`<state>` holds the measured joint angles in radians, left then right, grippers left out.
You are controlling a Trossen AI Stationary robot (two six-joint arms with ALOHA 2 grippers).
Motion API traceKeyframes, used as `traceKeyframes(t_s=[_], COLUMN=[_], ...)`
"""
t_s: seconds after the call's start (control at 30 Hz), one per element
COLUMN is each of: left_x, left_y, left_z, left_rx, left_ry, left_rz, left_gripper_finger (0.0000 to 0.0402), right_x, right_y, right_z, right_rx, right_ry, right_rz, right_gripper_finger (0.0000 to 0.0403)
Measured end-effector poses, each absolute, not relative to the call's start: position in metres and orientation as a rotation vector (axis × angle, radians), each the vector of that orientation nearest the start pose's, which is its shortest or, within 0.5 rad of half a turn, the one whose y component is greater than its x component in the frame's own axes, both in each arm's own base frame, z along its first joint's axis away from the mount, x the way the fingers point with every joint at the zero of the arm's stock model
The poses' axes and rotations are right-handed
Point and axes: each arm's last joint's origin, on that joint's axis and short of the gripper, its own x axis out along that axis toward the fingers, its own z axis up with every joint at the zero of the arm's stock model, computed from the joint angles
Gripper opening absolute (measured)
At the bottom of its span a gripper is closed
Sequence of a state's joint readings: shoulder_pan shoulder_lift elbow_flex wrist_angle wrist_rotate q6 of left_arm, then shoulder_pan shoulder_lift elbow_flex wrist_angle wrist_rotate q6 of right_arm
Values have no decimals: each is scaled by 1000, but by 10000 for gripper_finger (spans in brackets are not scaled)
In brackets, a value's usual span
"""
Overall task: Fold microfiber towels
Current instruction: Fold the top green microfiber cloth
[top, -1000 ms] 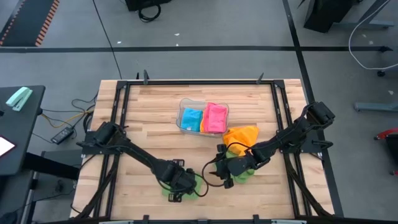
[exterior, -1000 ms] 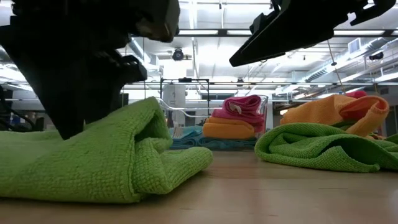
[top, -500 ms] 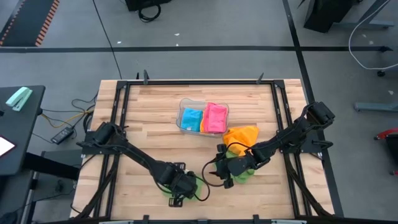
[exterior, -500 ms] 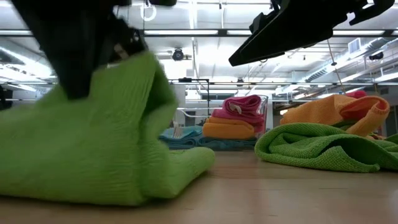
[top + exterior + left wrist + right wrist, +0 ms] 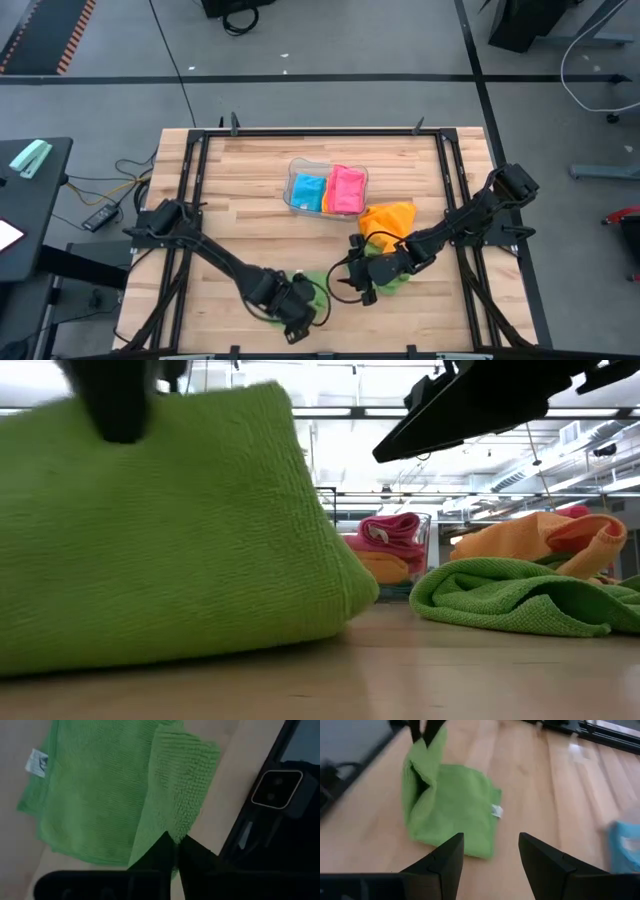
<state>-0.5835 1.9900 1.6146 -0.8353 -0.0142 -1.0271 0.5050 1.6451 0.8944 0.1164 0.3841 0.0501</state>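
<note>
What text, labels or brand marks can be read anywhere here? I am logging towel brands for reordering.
None can be read.
The small white sewn-in tag on the green microfiber towel held by the left gripper: print too blurred to read.
No other label or sign shows lettering.

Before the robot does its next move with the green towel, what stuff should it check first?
1. Left gripper has hold of the green towel: ok, fingers pinched shut on an edge.
2. Towel edge is lifted: ok, it stands up tall in the low view, the rest lying on the table.
3. Right gripper is out of the way: ok, open and holding nothing, off to one side of this towel.
4. Second green towel is apart from this one: ok, a strip of bare table between them.
5. Corners line up for a neat fold: cannot tell.
</note>
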Motion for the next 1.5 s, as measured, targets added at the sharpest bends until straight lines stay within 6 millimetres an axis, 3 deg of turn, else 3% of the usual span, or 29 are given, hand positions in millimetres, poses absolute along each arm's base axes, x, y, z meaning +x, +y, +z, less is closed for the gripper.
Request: traceKeyframes(t_s=[0.13,0.3,0.53,0.63,0.87,1.03,1.2,1.33,1.5], left_x=[341,340,340,345,354,352,341,329,320], left_y=[-236,-246,-258,-261,-272,-280,-270,-256,-244], left_z=[221,222,201,194,202,205,196,190,188], left_rx=[-522,-485,-404,-382,-403,-415,-384,-275,-152], left_ry=[1217,1178,1208,1189,1073,1084,1232,1296,1335], left_rz=[149,92,56,26,-140,-243,-101,110,253], left_gripper_finger=[39,29,22,44,136,186,198,185,166], right_x=[305,318,340,350,362,365,369,373,379], right_y=[159,167,175,177,185,180,165,152,133], right_z=[185,162,136,128,107,98,96,96,95], right_rx=[-186,-192,-224,-219,-279,-308,-319,-315,-324], right_ry=[526,479,513,526,560,593,632,660,679], right_rz=[156,189,206,244,296,287,222,191,83], right_gripper_finger=[198,198,198,198,198,198,198,198,198])
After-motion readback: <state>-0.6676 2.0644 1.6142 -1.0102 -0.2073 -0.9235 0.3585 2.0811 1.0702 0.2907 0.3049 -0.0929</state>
